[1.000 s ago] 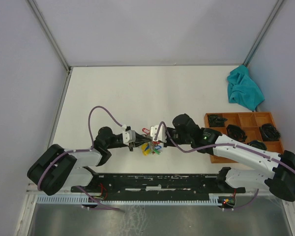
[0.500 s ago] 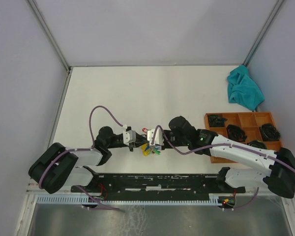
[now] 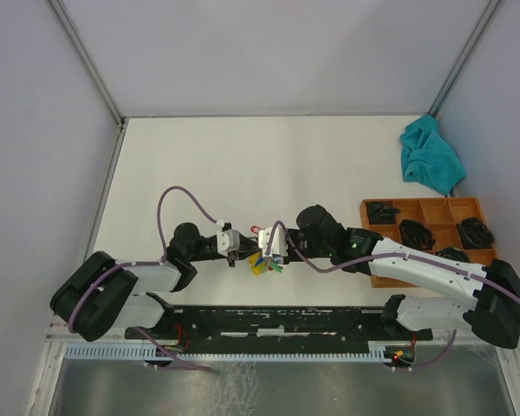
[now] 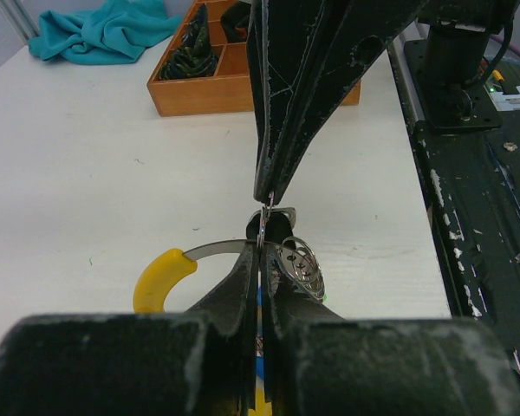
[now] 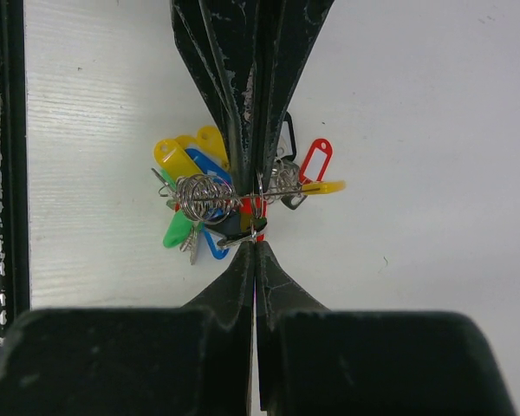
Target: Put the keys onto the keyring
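Observation:
The keyring (image 5: 210,198) is a silvery wire ring with a yellow sleeve (image 4: 160,277), strung with yellow, blue, green and red tags. It lies between the two grippers near the table's front edge (image 3: 265,261). My left gripper (image 4: 262,251) is shut on the ring's wire; in the top view it (image 3: 245,254) comes in from the left. My right gripper (image 5: 256,245) is shut on a thin small ring carrying a dark key (image 5: 239,229), right at the big ring, tip to tip with the left gripper. A green head (image 5: 178,230) shows in the bunch; I cannot tell whether it is the loose key.
A wooden tray (image 3: 370,245) with dark items in its compartments stands at the right, close to the right arm. A teal cloth (image 3: 430,159) lies behind it. A black rail (image 3: 269,325) runs along the near edge.
My right gripper has moved a little left, closing on the left gripper over the bunch. The last half second shows almost no motion.

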You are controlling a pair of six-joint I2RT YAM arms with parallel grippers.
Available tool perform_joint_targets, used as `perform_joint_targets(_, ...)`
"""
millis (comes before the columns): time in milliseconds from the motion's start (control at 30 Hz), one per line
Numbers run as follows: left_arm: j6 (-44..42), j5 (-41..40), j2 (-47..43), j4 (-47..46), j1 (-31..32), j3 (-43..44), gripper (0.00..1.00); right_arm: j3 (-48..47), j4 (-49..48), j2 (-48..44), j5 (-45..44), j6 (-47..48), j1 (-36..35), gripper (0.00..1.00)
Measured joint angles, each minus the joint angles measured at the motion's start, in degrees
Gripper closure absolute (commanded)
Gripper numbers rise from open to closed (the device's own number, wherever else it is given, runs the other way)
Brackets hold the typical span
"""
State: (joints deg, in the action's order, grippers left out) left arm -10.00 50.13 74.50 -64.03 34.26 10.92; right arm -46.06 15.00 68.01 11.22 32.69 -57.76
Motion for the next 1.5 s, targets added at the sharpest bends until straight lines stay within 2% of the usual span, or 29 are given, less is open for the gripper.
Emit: perform_joint_targets(1500,0.0,-0.5,0.0,0.0,0.0,0.0,0.97,0.0,-0.3,0.0,-1.5,0.0,-0.4,0.99)
